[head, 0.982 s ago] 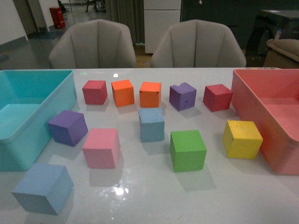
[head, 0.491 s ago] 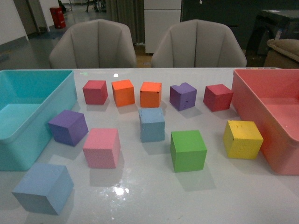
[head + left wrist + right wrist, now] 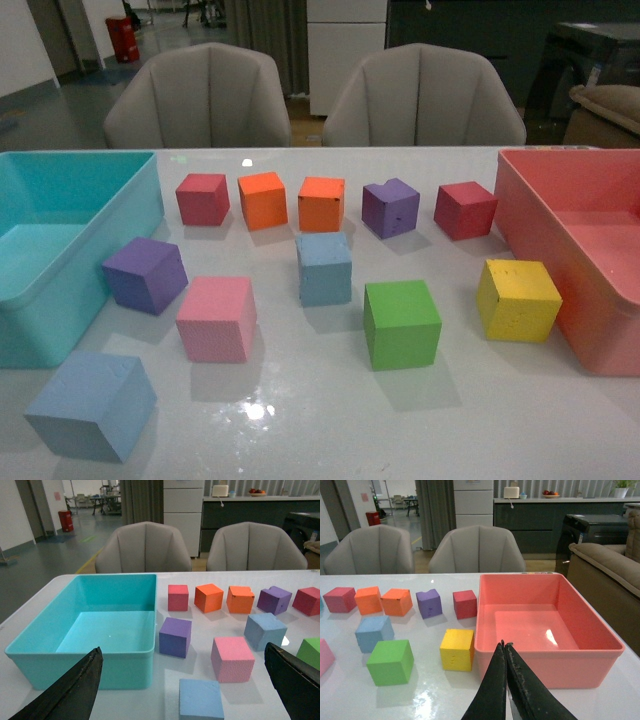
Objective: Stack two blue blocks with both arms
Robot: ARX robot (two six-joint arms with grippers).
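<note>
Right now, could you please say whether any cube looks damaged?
Yes: the purple cube in the back row has a notch in its top edge, and the orange cube beside it has a chipped corner.

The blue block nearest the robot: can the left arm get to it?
Probably yes. The left tool is wide open, and the near blue block lies ahead of it with nothing on top or in between. The turquoise bin stands to the side, apart.

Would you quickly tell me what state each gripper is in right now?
Left gripper: open, fingers wide apart, holding nothing.
Right gripper: shut, fingers pressed together, holding nothing.
</note>
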